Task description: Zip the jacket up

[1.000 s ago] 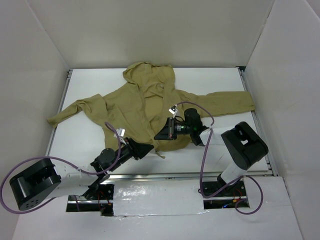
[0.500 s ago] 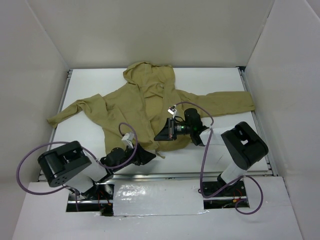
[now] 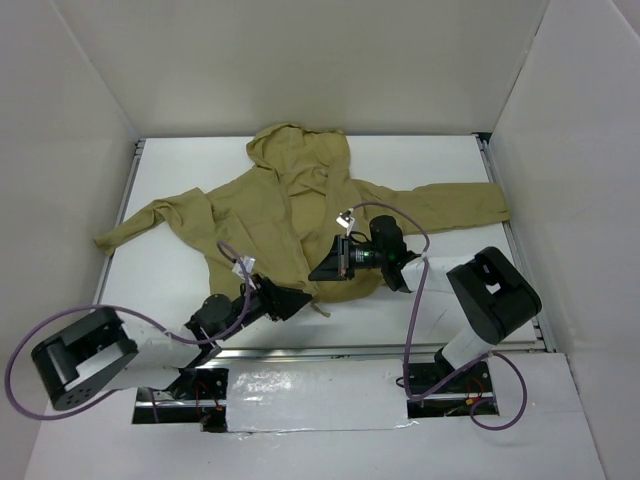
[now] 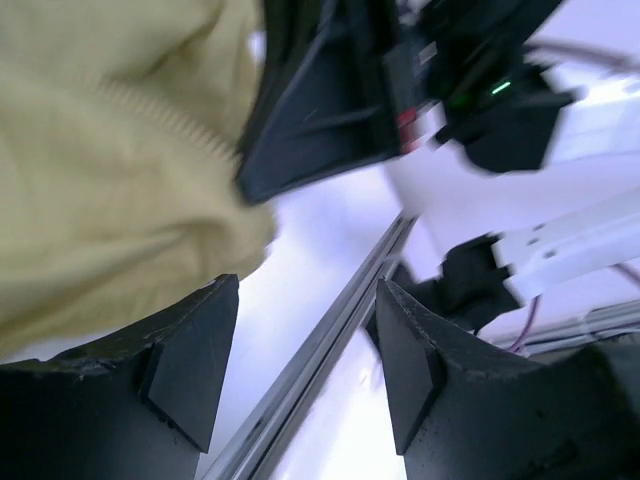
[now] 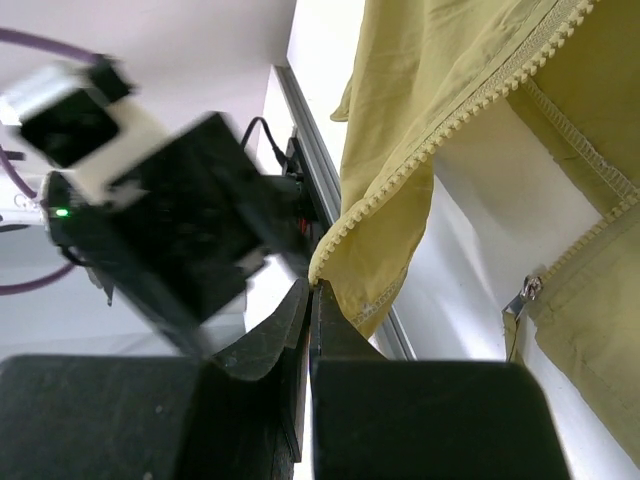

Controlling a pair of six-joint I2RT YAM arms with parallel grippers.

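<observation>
The khaki jacket [image 3: 285, 205] lies spread on the white table, hood at the far side and sleeves out to both sides. Its front is unzipped at the bottom, with the toothed zipper edge [image 5: 470, 105] hanging free and the metal slider [image 5: 516, 302] on the other edge. My right gripper [image 5: 311, 287] is shut on the lower corner of that zipper edge; from above it sits at the hem [image 3: 322, 272]. My left gripper [image 4: 308, 285] stands open just beside the hem [image 3: 298, 298], with only table and rail between its fingers [image 4: 190, 350].
A metal rail [image 3: 380, 350] runs along the table's near edge, on the near side of both grippers. White walls close in the table on three sides. The purple cable [image 3: 415, 290] of the right arm loops over its wrist.
The left jaws have spread wider. The left arm dipped toward the near edge half a second ago and has come back up beside the hem. The right gripper kept its pinch and place.
</observation>
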